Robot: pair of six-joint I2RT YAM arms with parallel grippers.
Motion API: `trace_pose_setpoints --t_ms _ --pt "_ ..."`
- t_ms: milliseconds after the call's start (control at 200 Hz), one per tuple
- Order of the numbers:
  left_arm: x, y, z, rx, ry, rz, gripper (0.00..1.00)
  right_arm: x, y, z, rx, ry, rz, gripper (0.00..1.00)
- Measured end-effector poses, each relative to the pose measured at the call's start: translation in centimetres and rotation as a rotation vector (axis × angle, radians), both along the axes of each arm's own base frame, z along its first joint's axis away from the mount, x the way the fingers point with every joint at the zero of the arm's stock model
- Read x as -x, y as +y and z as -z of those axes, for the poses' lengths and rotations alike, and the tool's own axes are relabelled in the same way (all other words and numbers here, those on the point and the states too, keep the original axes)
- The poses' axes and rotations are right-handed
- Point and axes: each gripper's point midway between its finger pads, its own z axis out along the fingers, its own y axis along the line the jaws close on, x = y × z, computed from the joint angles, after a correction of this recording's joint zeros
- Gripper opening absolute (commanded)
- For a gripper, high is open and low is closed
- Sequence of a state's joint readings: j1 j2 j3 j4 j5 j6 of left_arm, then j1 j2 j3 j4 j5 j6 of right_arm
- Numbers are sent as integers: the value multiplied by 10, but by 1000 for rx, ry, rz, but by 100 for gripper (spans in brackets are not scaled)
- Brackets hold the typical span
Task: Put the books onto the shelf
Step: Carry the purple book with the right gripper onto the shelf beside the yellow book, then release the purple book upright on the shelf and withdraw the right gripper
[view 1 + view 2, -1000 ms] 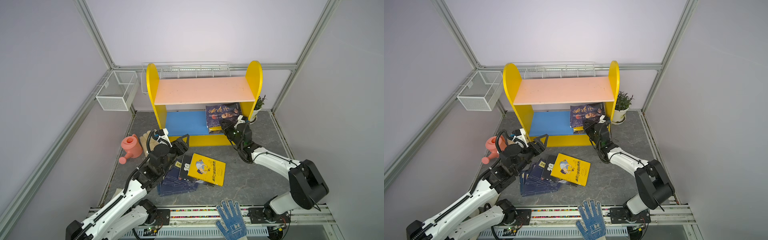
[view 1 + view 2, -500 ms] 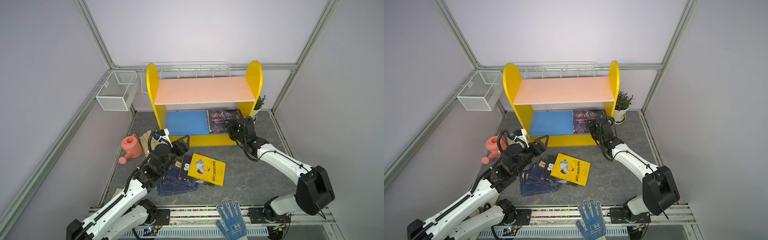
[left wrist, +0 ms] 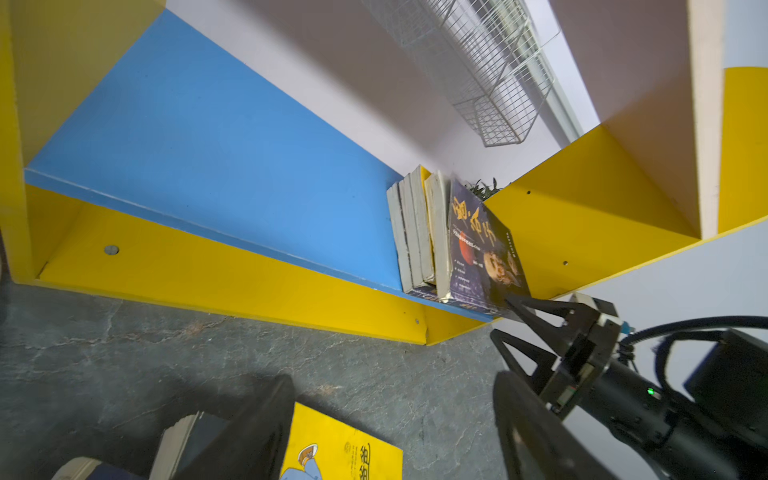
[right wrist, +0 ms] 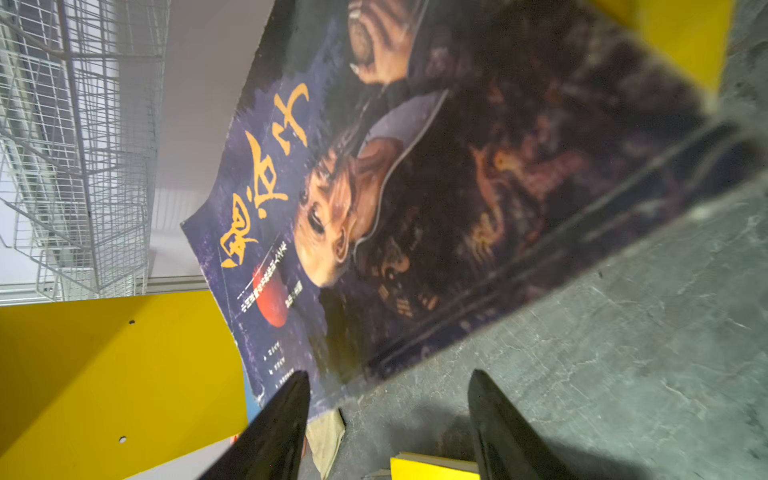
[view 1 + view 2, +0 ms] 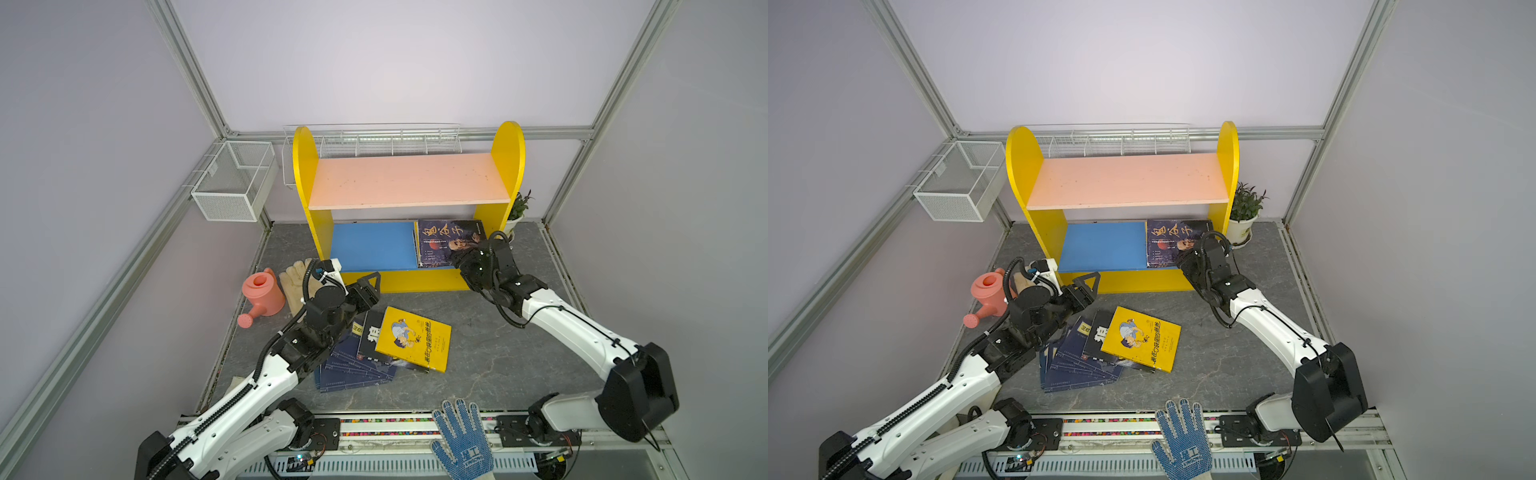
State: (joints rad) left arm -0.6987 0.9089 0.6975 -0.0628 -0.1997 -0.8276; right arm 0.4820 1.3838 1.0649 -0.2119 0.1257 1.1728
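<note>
Our right gripper [image 4: 388,374] gapes at the dark book [image 5: 449,243], lying cover up on other books on the shelf [image 5: 409,180]; our left gripper [image 5: 368,291] hovers, jaws apart, over floor books [image 5: 415,338]

"鬼谷子" on shelved dark book [image 5: 446,245]

Top cams overhead; wrist cams close, share shelf [image 3: 208,145].

- The right gripper [image 4: 388,374] shows its two black fingers [image 4: 274,432] spread wide, gripping nothing.
- Just beyond them a dark purple book [image 4: 374,208] fills the view — orange Chinese characters, a bearded face — with one fingertip at its near corner.
- A yellow shelf panel [image 4: 104,374], a white wire rack [image 4: 83,124] and grey stone floor [image 4: 623,353] flank it.
</note>
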Motion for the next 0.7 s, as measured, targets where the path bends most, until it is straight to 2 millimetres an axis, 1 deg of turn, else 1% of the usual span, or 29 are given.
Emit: trace_pose_setpoints --t_ms 50,90,130,150,155,160,185,225,295,355,410,595,700 --pt "-1 1 6 -19 16 -7 76 4 -2 -1 36 11 -19 58" --pt "-2 2 12 -37 31 -15 76 8 -4 -1 66 24 -35 51" --pt "-2 3 17 -52 42 -19 76 11 -5 -1 89 32 -49 46" --pt "-2 4 20 -61 50 -22 76 13 -5 -1 107 33 -62 41" --pt "-3 4 21 -67 54 -23 76 13 -6 -1 106 35 -61 38" --pt "-3 4 21 -67 54 -23 76 13 -6 -1 106 35 -61 38" --pt "-3 4 24 -78 63 -26 76 16 -6 1 125 40 -75 32" --pt "-4 5 29 -98 78 -31 76 20 -7 5 146 56 -86 24" --pt "-5 5 35 -123 99 -32 76 24 -8 11 173 76 -110 16" --pt "-5 4 39 -138 113 -31 76 27 -7 13 185 94 -123 13" --pt "-5 4 43 -149 124 -31 76 25 -5 14 197 100 -139 13" --pt "-7 6 50 -182 154 -41 76 4 8 7 210 84 -167 12" --pt "-7 8 54 -199 168 -51 76 -2 12 9 217 85 -177 11"
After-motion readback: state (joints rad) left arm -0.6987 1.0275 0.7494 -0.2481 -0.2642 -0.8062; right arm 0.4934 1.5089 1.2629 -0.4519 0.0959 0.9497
